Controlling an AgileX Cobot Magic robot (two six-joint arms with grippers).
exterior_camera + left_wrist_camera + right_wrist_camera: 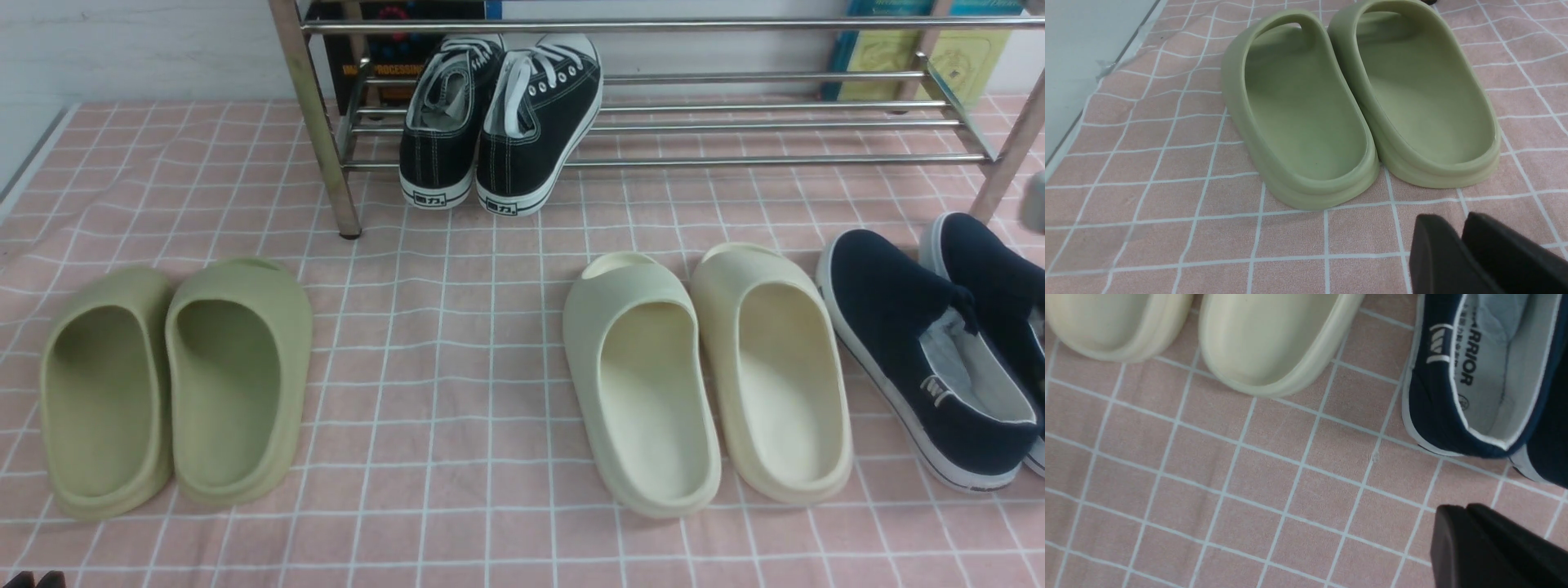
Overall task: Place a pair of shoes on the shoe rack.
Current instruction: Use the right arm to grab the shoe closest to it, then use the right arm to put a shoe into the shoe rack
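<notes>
Taking in the widest thing first, we've got the pink checked cloth (490, 457) spread under it all, and across the back of it stands the steel shoe rack (653, 161), our target. Down in size to the footwear: olive slides (237, 482) over on the left, cream slides (661, 490) right of centre, and just beyond those, at the far right, the navy slip-on shoes (873, 286)! That's our pair, side by side on the cloth, toes towards the rack, in front of its right leg. The black lace-up sneakers (539, 171) sit on the lower rods, near the rack's left end.

And the smallest players, the claws. Our right claw (1461, 506) has its tips together, nothing in them, near the heels of the navy pair. Our left claw (1453, 222) shows just a slit between its tips and holds nothing, down by the olive slides.

So we'd call this the approach, with the grasp still to be made. Next, we want the right claw spread wide, brought over the navy heels and lined up to pinch, without nudging the cream slides; then a lift, and a level lowering onto the rods right of those sneakers.
</notes>
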